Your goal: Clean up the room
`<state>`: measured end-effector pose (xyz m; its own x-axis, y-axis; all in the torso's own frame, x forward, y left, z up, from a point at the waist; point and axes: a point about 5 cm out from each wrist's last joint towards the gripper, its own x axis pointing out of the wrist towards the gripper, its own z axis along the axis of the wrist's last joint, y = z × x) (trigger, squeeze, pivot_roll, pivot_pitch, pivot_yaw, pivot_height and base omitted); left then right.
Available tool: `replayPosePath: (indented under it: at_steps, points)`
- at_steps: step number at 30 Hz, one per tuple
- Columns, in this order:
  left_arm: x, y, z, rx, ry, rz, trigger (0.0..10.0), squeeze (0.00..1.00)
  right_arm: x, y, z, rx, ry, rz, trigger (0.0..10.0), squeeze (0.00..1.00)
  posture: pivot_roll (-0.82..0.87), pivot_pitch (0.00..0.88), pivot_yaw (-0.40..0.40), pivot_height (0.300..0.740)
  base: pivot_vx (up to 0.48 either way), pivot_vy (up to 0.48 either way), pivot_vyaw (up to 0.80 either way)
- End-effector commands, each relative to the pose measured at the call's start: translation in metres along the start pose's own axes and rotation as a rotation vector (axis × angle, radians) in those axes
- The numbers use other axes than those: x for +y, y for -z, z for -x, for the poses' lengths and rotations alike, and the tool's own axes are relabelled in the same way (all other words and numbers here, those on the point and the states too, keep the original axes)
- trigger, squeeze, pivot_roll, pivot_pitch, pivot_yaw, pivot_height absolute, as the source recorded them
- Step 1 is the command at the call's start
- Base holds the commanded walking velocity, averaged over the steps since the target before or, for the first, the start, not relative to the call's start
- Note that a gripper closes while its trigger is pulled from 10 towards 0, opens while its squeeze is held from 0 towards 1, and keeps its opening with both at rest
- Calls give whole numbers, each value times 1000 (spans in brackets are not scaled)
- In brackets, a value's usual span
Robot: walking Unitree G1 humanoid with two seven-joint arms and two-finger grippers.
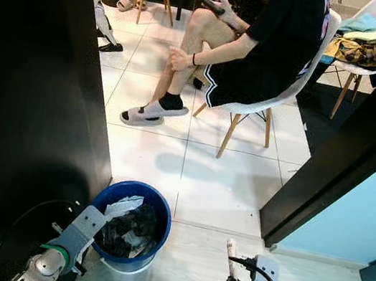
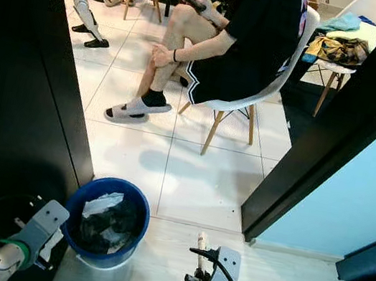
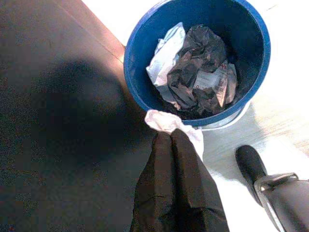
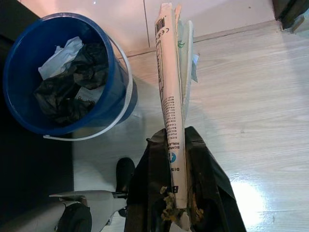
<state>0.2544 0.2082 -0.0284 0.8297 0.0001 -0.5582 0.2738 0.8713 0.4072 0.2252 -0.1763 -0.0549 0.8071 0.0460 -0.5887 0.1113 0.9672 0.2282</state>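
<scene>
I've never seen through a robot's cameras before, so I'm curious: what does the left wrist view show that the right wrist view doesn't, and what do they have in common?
Left wrist view alone: the left tool, its fingers together on a crumpled white tissue right at the rim of the blue bucket, beside a dark panel.

Right wrist view alone: the right tool gripping a flattened paper package with printed text, over pale wood-look floor.

Both: the same blue bucket, holding a crumpled black bag and white scraps.
</scene>
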Motion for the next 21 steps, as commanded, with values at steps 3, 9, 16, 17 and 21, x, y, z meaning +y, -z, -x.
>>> replayPosePath:
  at_steps: [3,9,16,17,21]
  points:
    - [-2,-2,-1,0,5,0,10000,0,1,4,1,5,-8,-2,10000,0,110,91,46,735,0,0,0]
    - [5,-35,-12,-84,-15,15,10000,0,7,-17,-4,-108,-39,-15,10000,0,79,156,44,735,0,0,0]
    - [31,-125,-28,-255,-96,61,10000,0,29,-85,-8,-434,-154,-12,10000,0,14,321,48,735,0,0,0]
    - [31,-125,-28,-255,-96,61,10000,0,29,-85,-8,-434,-154,-12,10000,0,14,321,48,735,0,0,0]
    - [41,-157,-30,-300,-136,62,10000,510,47,-128,2,-621,-220,6,10000,0,-45,388,39,735,0,0,0]
